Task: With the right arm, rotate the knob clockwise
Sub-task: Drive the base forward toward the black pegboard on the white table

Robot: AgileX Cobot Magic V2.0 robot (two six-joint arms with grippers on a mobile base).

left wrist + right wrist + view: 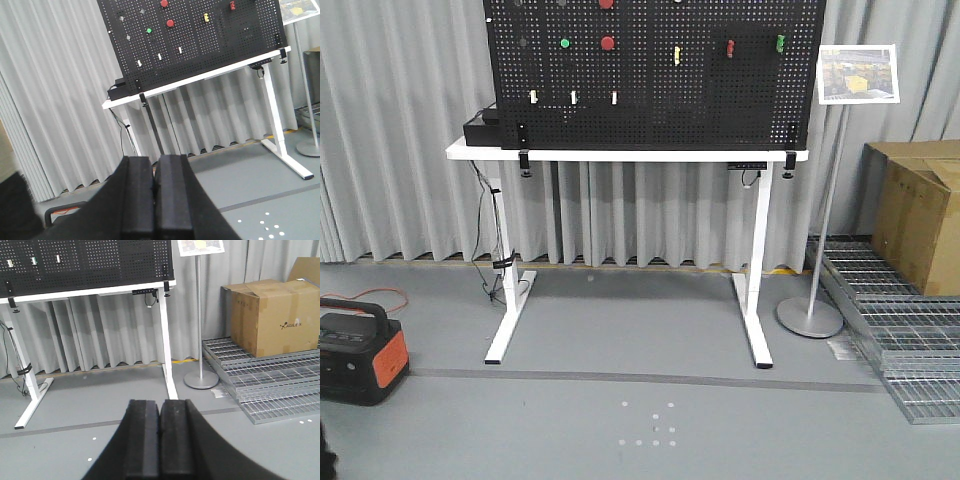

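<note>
**Left wrist view:** The left gripper (156, 165) is hanging low in the foreground, its two black fingers pressing flat together with nothing between them. Well beyond it, the knob (121, 18) is sitting near the upper left corner of the black pegboard (225, 35). It is lying up and to the left of the green button (149, 30) and apart from the red discs (170, 23). The pegboard is standing upright on a white table (200, 77) in front of a grey curtain (60, 100).

**Right wrist view:** The right gripper (160, 410) is showing its fingers closed tight against each other, gripping nothing, above the grey floor. Only the pegboard's lower edge is appearing here, so the knob is falling outside this view. A sign stand (199, 315), a cardboard box (272, 315) and metal grates (270, 385) are standing to the right.

**Front view:** The table and pegboard are standing well ahead, with only a dark, blurred bit of the left gripper showing at the lower left edge. The board's upper left is running into the top edge, and the knob is too dim there to make out. A black and orange power unit (360, 355) is sitting on the floor at lower left.
</note>
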